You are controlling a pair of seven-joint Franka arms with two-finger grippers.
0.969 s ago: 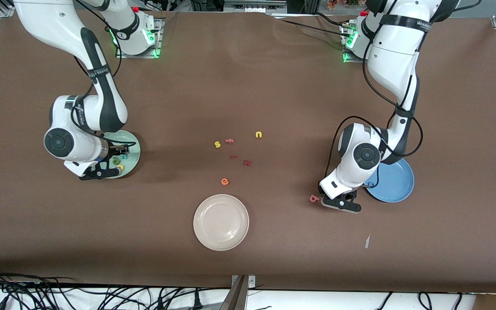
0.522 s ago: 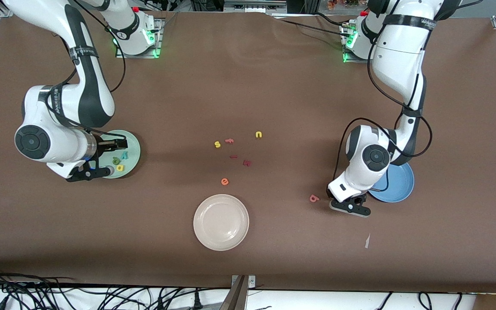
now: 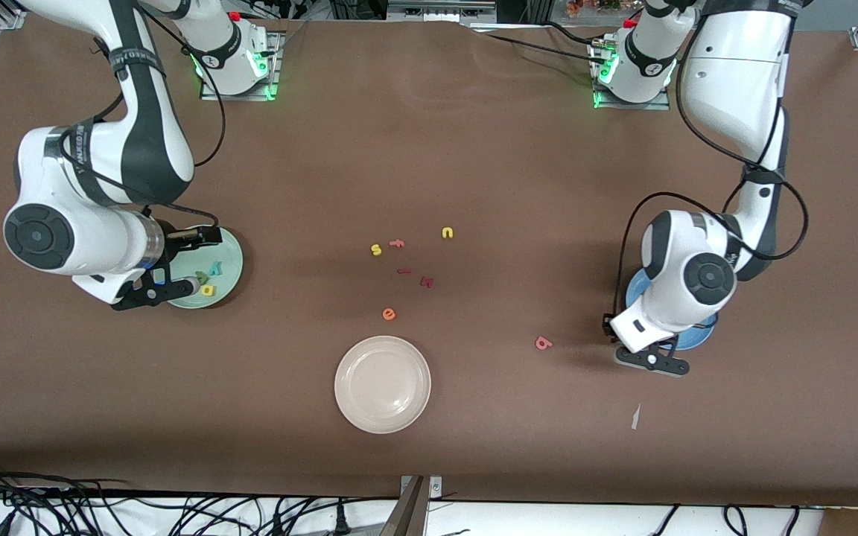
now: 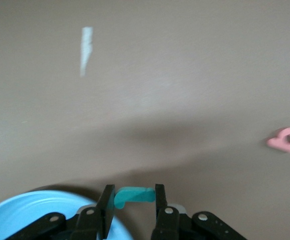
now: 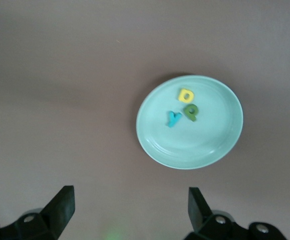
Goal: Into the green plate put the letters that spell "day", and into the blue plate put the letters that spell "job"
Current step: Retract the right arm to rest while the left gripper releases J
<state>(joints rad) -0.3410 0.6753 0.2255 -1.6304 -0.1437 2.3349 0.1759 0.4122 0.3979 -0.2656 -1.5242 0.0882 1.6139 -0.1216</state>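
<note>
Landmark: the cream-white plate point(image 3: 382, 384), round, shallow and glossy, on the matte brown table point(image 3: 429, 149), close to the front camera.
Right gripper point(image 3: 176, 260): over the edge of the green plate, toward the right arm's end of the table from the cream-white plate; its dark jaws stand wide apart with nothing between them, as the right wrist view shows point(image 5: 129, 212).
Green plate point(image 5: 190, 122): round, smooth, pale mint, with a low rim; farther from the front camera than the cream-white plate.
Letters in the green plate: yellow a point(image 5: 186, 94), dark green d point(image 5: 190, 112) and teal y point(image 5: 173, 118), small matte foam shapes clustered close together.
Loose letters: yellow s point(image 3: 376, 250), orange f point(image 3: 397, 243), yellow u point(image 3: 447, 233), two dark red pieces point(image 3: 427, 282) and an orange e point(image 3: 389, 314), scattered farther from the front camera than the cream-white plate.
Pink b point(image 3: 544, 343): a ring with a stub, flat on the table between the cream-white plate and the blue plate.
Left gripper point(image 4: 134, 212): over the rim of the blue plate, jaws clamped on the teal j point(image 4: 133, 195), a thin hooked foam piece.
Blue plate point(image 4: 29, 215): round, smooth, mid-blue; toward the left arm's end of the table from the cream-white plate, largely covered by the left arm in the front view.
White scrap point(image 3: 635, 417): a thin sliver on the table near the blue plate.
</note>
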